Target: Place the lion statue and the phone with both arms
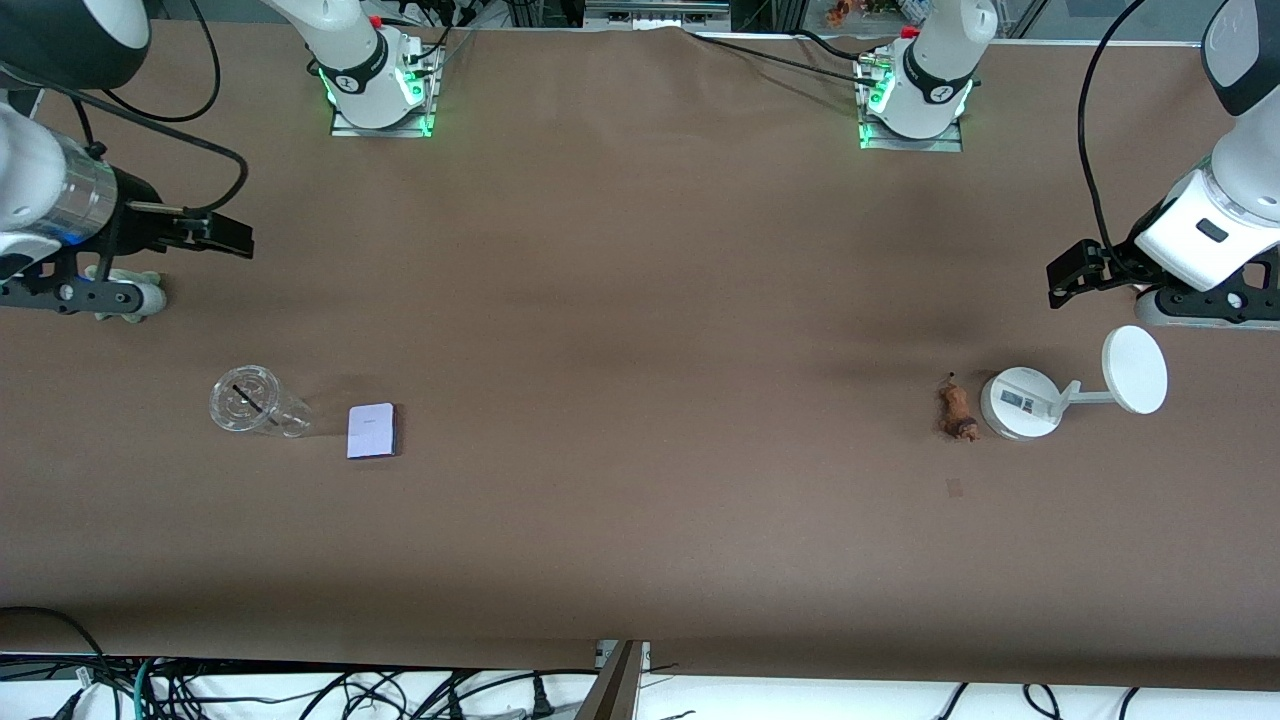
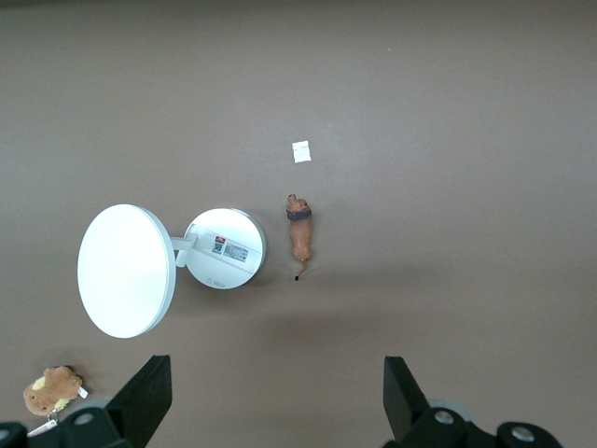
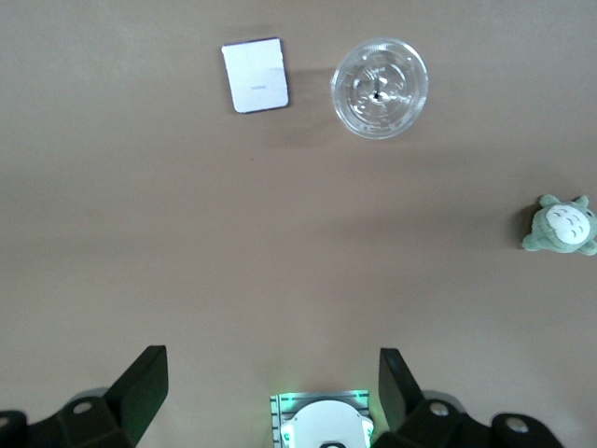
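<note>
Front view: the brown counter (image 1: 640, 320) is carrying everything. The phone (image 1: 371, 431) is lying flat toward the right arm's end of the counter, just beside a clear plastic cup (image 1: 252, 402) that is sitting closer still to that end. The lion statue (image 1: 957, 411) is lying toward the left arm's end, its body running toward and away from the front camera, just beside the round base of a white stand (image 1: 1020, 402) whose disc is leaning out toward the counter's end. The right gripper (image 1: 215, 235) is hanging over the counter toward the right arm's end, above a grey-and-white plush toy (image 1: 128, 292), and it is carrying nothing. The left gripper (image 1: 1078, 272) is hanging at the left arm's end, over bare counter farther from the front camera than the stand, also carrying nothing.

Left wrist view: the left jaws are standing wide apart and released, with nothing between them. Below them the lion statue is lying apart from the stand's base, with a small white tag (image 2: 301, 151) on the counter near its darker head end. A brown plush animal (image 2: 52, 389) is peeking in at the frame's corner.

Right wrist view: the right jaws are likewise spread wide and released. The phone and the cup are lying side by side without touching, and the grey-and-white plush toy is sitting well apart from both.
</note>
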Available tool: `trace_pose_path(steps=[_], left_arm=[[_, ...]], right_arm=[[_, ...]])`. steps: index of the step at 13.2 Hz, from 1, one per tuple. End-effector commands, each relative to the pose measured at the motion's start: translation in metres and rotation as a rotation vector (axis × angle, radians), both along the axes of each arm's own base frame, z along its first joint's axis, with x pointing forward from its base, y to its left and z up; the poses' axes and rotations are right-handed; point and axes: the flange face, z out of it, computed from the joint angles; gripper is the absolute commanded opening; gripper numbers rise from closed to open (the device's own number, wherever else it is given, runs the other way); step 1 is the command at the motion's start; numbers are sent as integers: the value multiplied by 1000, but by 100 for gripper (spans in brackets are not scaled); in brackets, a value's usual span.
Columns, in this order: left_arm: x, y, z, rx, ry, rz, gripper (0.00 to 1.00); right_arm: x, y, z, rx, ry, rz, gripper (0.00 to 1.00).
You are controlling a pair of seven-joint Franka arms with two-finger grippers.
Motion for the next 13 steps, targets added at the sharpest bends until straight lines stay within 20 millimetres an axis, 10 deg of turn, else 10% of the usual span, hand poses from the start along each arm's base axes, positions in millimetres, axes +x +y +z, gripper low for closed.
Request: trace_pose_path(steps=[1,13], left_arm=[[2,-2,4,-12,6,0,100],[2,-1,4,-12,6,1,100]], right_arm=[[-37,-37,7,39,-29,-4,100],[-47,-31,22,44,-93,20,100]])
